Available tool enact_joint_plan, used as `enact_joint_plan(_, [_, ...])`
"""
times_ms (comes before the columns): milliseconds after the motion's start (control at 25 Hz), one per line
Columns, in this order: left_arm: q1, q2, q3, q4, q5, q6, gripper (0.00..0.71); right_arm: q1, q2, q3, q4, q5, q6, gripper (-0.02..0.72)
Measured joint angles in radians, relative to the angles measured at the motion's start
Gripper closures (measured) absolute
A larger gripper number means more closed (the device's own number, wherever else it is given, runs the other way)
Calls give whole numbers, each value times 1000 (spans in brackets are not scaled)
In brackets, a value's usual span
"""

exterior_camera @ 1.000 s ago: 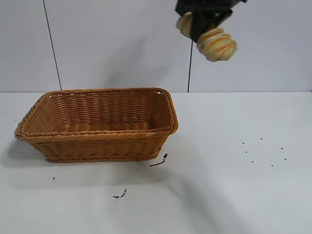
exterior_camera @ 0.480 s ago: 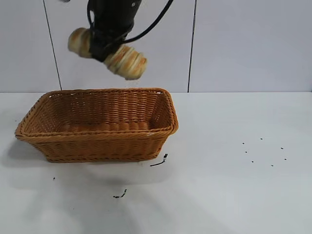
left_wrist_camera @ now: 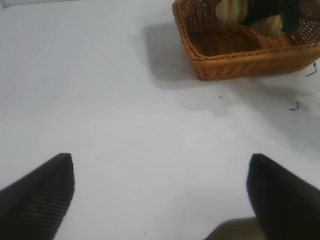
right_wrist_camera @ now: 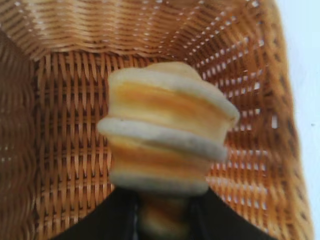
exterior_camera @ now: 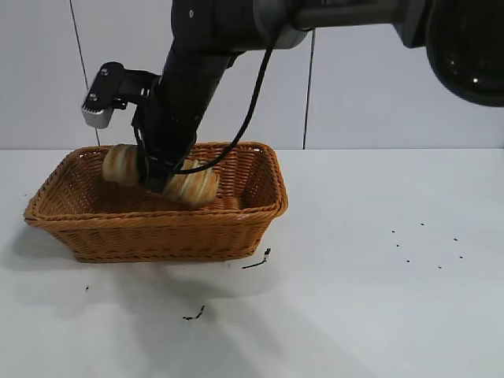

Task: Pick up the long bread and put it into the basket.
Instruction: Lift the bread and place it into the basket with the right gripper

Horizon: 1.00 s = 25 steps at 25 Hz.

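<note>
Wicker weave, orange-brown, identifies the basket (exterior_camera: 157, 228), which we find on the left half of the white table (exterior_camera: 378, 315) in the exterior view, its long side facing us and its braided rim flared outward.

Inside the basket opening we see the long bread (exterior_camera: 193, 187), tilted, one end up near the far left wall and the other end lower toward the middle. We cannot tell whether it touches the basket floor. The right gripper (exterior_camera: 157, 169) reaches down into the basket from the upper right and is clamped across the middle of the loaf; the dark arm runs up and off to the right.

From the right wrist view we look along the long bread (right_wrist_camera: 167, 135) with the woven floor and walls of the basket (right_wrist_camera: 60, 150) all around it; the dark fingers (right_wrist_camera: 125, 215) press the loaf from both sides at its near end.

Further right on the table we note a short dark scrap (exterior_camera: 258, 261) just beside the basket's near right corner, another scrap (exterior_camera: 194, 314) nearer to us, and scattered dark specks (exterior_camera: 425, 246) well apart to the right.

The left gripper (left_wrist_camera: 160, 195) hovers above bare table well away from the basket (left_wrist_camera: 240, 62), its fingers (left_wrist_camera: 40, 187) spread wide apart.
</note>
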Motion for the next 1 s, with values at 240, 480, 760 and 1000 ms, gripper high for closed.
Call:
enact_joint_plan(240, [0,0,0,0,0,0,14,0,0,0,0,-13,0,37])
enact_joint_plan(480, [0,0,0,0,0,0,14,-14,-3,0,14,-12,12,25])
enact_joint_plan(760, [0,0,0,0,0,0,14,-44,-97,0,16,-2,466,22])
enact_joint_plan(1000, [0,0,0,0,0,0,14,-63,-187,-3,-57,80,797,22])
